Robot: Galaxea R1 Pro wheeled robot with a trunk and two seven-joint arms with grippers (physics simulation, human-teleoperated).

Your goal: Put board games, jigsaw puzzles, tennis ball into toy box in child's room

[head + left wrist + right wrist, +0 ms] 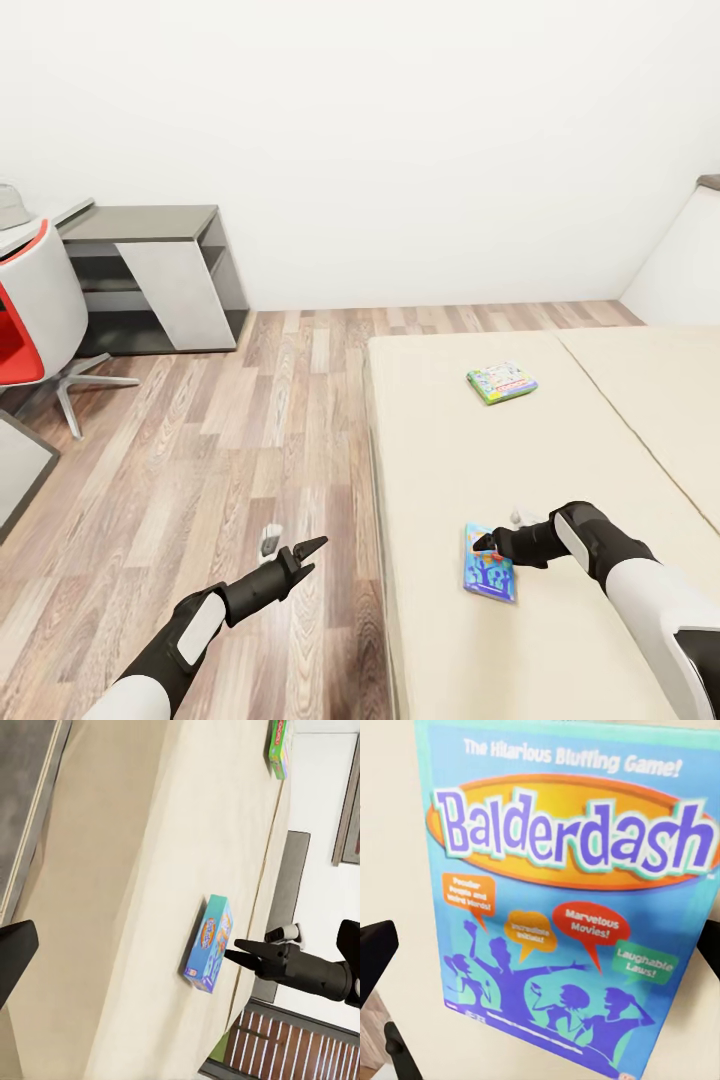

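Right end effector (487, 543) spread over blue game box (490, 575) on bed (450, 640), left end effector (300, 560) released above floor (200, 450)

The blue box (566, 900) reads "Balderdash" ("The Hilarious Bluffing Game!" above it).

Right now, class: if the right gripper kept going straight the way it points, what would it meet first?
Most likely the blue Balderdash box lying flat on the bed, directly ahead of the right gripper.
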